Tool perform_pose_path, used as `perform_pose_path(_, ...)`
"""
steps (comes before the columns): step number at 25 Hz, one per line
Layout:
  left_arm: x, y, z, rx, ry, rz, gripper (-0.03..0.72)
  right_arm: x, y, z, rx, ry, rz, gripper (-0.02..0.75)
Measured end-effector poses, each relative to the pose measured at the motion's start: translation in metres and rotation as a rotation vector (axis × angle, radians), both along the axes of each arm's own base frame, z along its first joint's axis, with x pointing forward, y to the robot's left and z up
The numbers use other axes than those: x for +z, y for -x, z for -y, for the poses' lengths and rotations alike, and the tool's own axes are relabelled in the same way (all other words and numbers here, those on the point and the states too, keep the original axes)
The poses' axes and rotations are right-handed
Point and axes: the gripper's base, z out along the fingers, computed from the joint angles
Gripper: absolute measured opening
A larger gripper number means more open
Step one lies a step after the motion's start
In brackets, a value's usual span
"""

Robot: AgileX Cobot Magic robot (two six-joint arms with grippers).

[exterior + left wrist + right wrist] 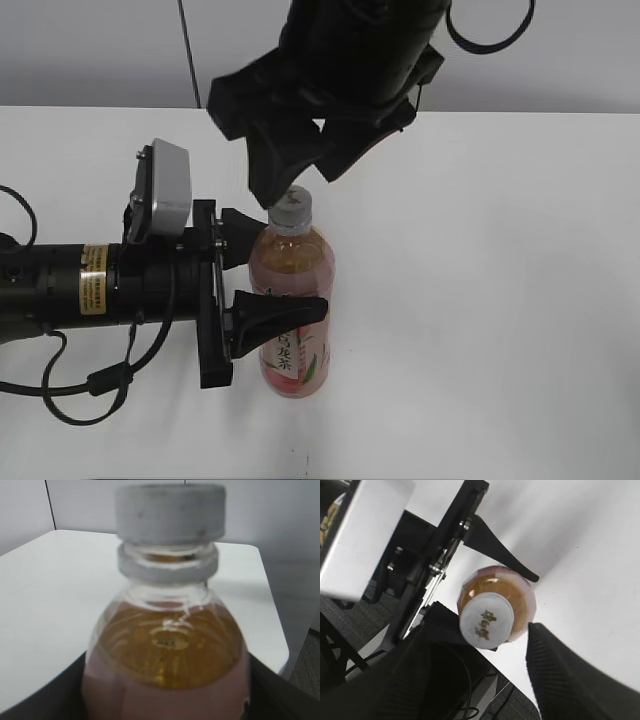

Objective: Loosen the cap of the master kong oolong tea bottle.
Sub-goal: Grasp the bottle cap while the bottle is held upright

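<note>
White plastic, the cap point(290, 206) sits just above frame centre atop the upright master kong oolong tea bottle point(291, 312), whose body the left gripper point(252, 281) clamps from the left on the worktop point(500, 300). Right gripper point(296, 165) hangs directly above, fingers spread wide either side of the cap, apparently not yet gripping it; the bottle's long axis points up at it.

The master kong oolong tea bottle point(291, 310) at the frame's centre is clear, glossy plastic with a smooth pink printed label. Its cap point(291, 204) is matt white plastic. The table point(500, 300) looks smooth, matt white. The left gripper point(268, 285) fingers are matt black plastic; the right gripper point(485, 675) pads at the lower edge look finely ribbed.
</note>
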Motion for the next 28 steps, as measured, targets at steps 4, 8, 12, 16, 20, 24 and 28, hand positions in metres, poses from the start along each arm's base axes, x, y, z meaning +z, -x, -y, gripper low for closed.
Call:
perform_pose_path(4, 0.000, 0.000, 0.000, 0.000, 0.000, 0.000, 0.463, -0.010, -0.004, -0.003, 0.001, 0.027, -0.008, 0.460)
perform_pose_path(8, 0.000, 0.000, 0.000, 0.000, 0.000, 0.000, 0.463, -0.017, -0.007, -0.006, 0.000, 0.041, -0.021, 0.460)
perform_pose_path(12, 0.000, 0.000, 0.000, 0.000, 0.000, 0.000, 0.463, -0.019, -0.008, -0.006, -0.007, 0.044, -0.027, 0.460)
perform_pose_path(16, 0.000, 0.000, 0.000, 0.000, 0.000, 0.000, 0.463, -0.020, -0.008, -0.007, -0.010, 0.044, -0.032, 0.461)
perform_pose_path(20, 0.000, 0.000, 0.000, 0.000, 0.000, 0.000, 0.463, -0.020, -0.008, -0.007, -0.010, 0.044, -0.033, 0.460)
perform_pose_path(24, 0.000, 0.000, 0.000, 0.000, 0.000, 0.000, 0.463, -0.020, -0.008, -0.007, -0.010, 0.041, -0.036, 0.459)
perform_pose_path(28, 0.000, 0.000, 0.000, 0.000, 0.000, 0.000, 0.463, -0.020, -0.008, -0.007, -0.009, 0.041, -0.037, 0.442)
